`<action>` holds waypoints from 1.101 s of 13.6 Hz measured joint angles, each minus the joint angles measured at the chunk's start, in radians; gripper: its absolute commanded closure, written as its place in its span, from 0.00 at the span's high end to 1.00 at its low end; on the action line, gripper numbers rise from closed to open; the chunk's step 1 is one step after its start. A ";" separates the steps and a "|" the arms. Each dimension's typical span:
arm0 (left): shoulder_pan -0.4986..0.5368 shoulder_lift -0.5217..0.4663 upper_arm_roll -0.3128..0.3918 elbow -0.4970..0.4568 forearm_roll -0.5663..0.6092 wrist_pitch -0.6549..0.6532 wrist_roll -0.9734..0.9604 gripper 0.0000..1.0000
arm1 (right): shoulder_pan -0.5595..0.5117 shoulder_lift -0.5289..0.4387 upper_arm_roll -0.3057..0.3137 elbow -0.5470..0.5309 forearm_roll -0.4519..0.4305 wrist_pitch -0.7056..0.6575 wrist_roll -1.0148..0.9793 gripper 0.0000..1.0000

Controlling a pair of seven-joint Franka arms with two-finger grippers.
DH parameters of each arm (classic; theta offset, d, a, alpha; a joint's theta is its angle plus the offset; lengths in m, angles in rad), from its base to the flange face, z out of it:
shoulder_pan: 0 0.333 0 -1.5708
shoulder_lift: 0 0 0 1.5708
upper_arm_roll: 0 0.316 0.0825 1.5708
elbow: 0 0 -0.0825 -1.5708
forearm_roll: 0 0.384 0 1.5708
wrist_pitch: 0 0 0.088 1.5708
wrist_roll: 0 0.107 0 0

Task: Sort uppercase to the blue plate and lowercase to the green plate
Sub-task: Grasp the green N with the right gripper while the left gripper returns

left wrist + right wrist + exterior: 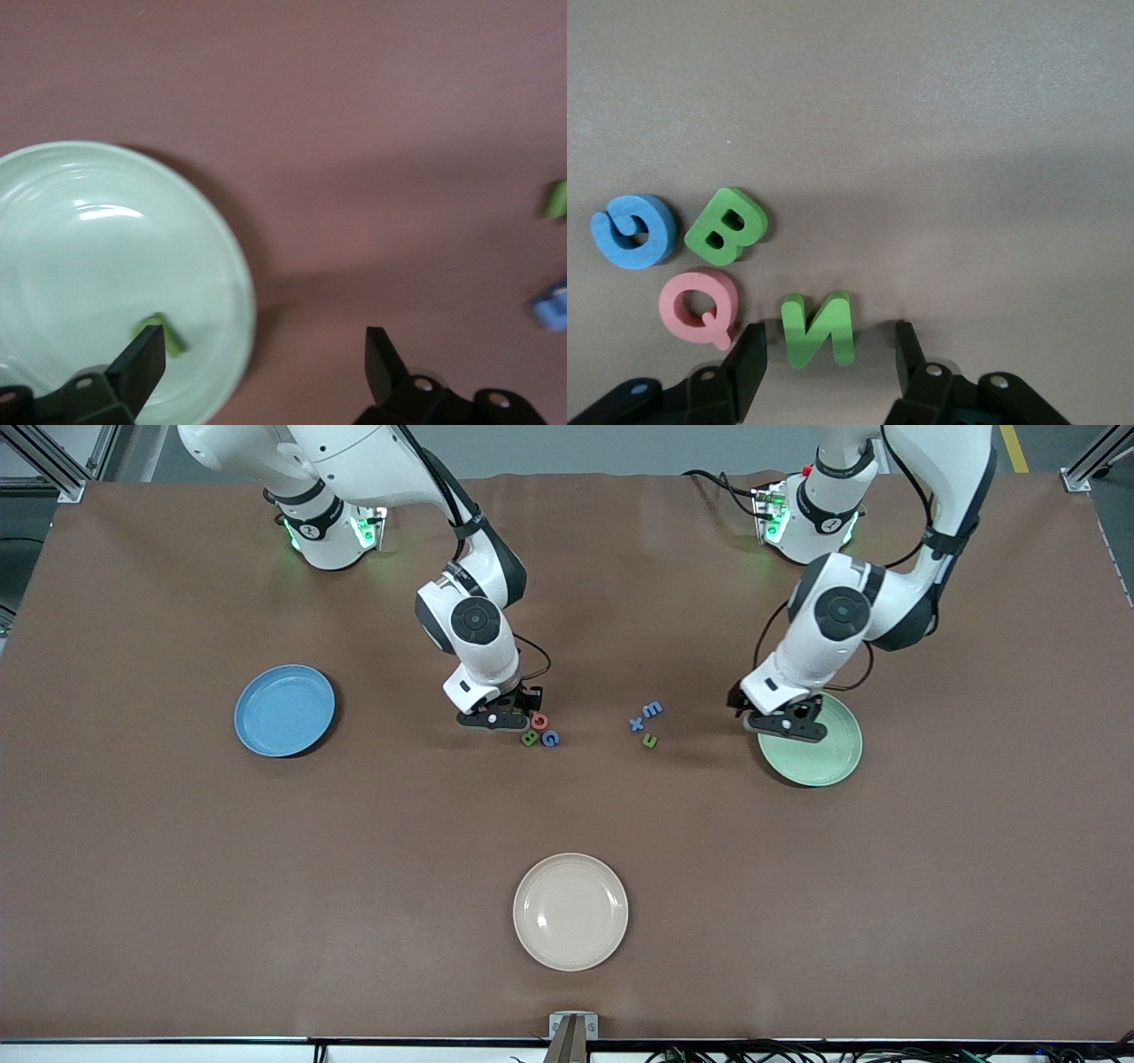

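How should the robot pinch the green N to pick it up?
Probably from straight above, squeezing the green N across its two outer upright strokes. It lies flat, and the right pincer already straddles it, open. The pink Q sits close, so keep clear of it.

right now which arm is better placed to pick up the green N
Right. The right tool sits low with its open fingers either side of the green N. The left tool is open over the green plate.
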 measured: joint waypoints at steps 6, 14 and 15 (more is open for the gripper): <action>-0.088 0.187 -0.087 0.203 0.000 -0.009 -0.268 0.99 | 0.007 -0.001 -0.001 0.003 -0.001 -0.001 0.000 0.03; -0.130 0.396 -0.082 0.387 0.000 -0.009 -0.367 0.94 | 0.006 -0.024 -0.040 0.025 -0.034 -0.167 -0.080 0.00; -0.136 0.404 -0.079 0.392 0.000 -0.010 -0.369 0.92 | 0.005 -0.044 -0.062 0.032 -0.049 -0.243 -0.118 0.00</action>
